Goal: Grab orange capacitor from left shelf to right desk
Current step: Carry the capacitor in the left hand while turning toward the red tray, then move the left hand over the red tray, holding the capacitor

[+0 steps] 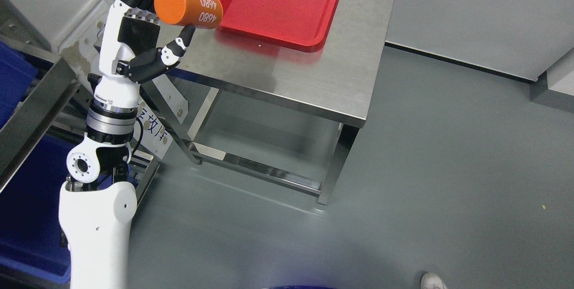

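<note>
Head view: steel desk (314, 73), largest item, carries 1 red tray (287, 33). Left hand (143, 33) next, clenched round the orange capacitor (188, 6), held lying sideways in the air over the desk's left edge, just beside the tray. Capacitor looks rigid, smooth, likely slippery; mid-barrel grip suits best.

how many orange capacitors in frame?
1. The orange cylindrical capacitor is held in the left hand, raised by the near-left corner of the steel desk, beside the red plastic tray. The shelf at left is mostly cropped, so more may be hidden.
</note>
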